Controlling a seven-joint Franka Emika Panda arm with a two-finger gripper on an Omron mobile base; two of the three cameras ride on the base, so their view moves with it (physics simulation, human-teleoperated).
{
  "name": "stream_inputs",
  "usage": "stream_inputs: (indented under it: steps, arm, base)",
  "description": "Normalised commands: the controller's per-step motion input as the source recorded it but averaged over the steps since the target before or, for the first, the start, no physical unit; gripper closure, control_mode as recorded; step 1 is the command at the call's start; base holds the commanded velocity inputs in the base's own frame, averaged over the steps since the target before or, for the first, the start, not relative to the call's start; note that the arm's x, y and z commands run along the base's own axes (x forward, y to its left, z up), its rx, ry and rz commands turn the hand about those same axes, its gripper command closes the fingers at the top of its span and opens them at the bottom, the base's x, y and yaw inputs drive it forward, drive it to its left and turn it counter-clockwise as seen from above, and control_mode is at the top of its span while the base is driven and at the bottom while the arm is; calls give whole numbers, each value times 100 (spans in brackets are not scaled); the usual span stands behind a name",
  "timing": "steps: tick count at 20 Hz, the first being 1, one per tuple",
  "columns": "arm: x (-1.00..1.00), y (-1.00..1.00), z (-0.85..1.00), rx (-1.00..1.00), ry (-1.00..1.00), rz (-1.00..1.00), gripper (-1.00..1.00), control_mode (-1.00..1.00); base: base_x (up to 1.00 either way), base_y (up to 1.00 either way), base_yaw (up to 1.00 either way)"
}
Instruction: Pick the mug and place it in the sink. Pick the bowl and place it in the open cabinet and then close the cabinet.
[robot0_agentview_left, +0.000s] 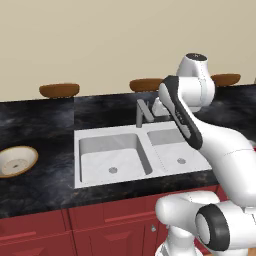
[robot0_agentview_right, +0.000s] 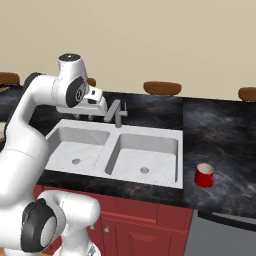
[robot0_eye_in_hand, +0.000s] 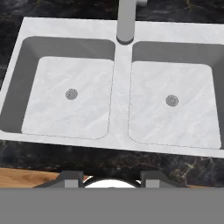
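My pincer (robot0_eye_in_hand: 111, 178) hangs high over the sink (robot0_eye_in_hand: 118, 131), holding nothing, its tips partly spread, a vantage for surveying. The mug (robot0_agentview_right: 204, 175) waits upright on the counter (robot0_agentview_right: 220, 135) right of the basins; the bowl (robot0_agentview_left: 16, 161) rests far left.

The black marbled stone counter (robot0_agentview_left: 45, 125) is carrying a white-grey rectangular double-basin sink (robot0_agentview_left: 80, 150) set into its top, with a grey metal faucet (robot0_agentview_right: 116, 114) standing behind the divider. A wide shallow cream-white bowl with a tan-brown rim (robot0_agentview_left: 16, 161) is resting on the counter well left of the sink. A small bright red mug (robot0_agentview_right: 204, 175) is sitting upright just right of the sink. Dark brown oval shapes (robot0_agentview_left: 59, 90) are lying along the back edge.
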Motion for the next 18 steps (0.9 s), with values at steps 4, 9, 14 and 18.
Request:
stream_inputs:
  steps: [4, 9, 14, 18]
  arm:
    - [-22, 0, 0, 0, -4, 0, -100, -100]
    - [-68, 0, 0, 1, -3, 0, -100, -100]
    - [-75, 0, 0, 0, 0, -1, -100, -100]
    - [-72, 0, 9, -4, -3, -3, -100, -100]
  base:
    - [0, 0, 0]
    - [0, 0, 0]
    - [0, 0, 0]
    - [0, 0, 0]
